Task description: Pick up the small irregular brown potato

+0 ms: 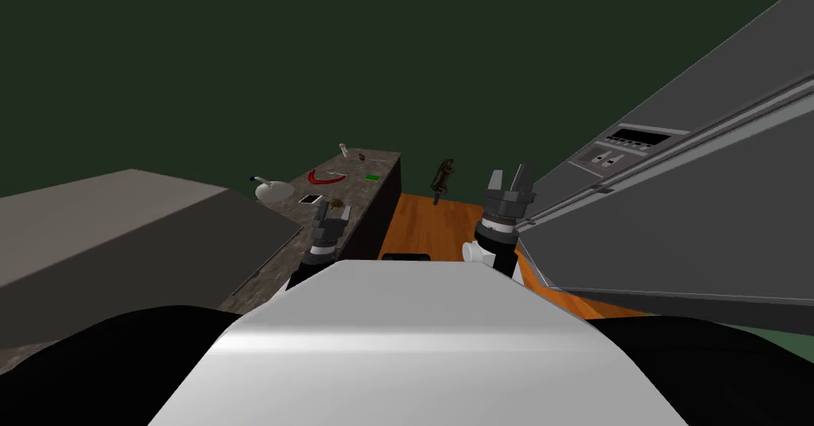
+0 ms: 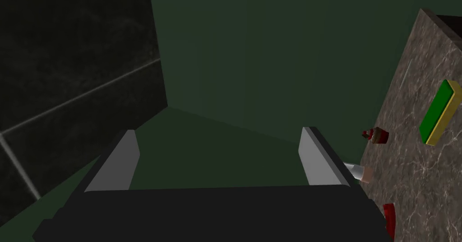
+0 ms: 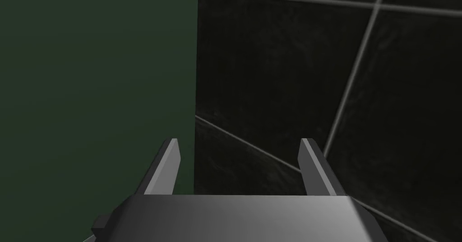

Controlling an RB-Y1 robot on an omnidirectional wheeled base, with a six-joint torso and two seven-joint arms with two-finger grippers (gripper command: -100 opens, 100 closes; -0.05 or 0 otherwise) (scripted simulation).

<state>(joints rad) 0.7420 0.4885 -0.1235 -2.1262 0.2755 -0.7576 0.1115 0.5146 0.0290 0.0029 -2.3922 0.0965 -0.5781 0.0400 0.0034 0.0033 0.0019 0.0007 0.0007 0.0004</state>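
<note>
A small brown lump, the potato (image 1: pixel 337 203), lies on the mottled stone counter (image 1: pixel 270 270) to my left. My left gripper (image 1: pixel 332 214) hovers over the counter just short of it, open with nothing between its fingers (image 2: pixel 316 155). The left wrist view looks past the counter's end (image 2: pixel 406 162) at a green wall; the potato is hidden from it. My right gripper (image 1: pixel 509 180) is raised over the floor at my right, open and empty, fingers (image 3: pixel 167 165) standing apart.
Beyond the potato the counter holds a red curved thing (image 1: pixel 326 177), a green and yellow sponge (image 2: pixel 440 113), a small bottle (image 2: pixel 358 171), a dark red cupcake-like thing (image 2: pixel 376 135) and a white vessel (image 1: pixel 273 189). A grey appliance (image 1: pixel 676 207) flanks the orange floor (image 1: pixel 429 222).
</note>
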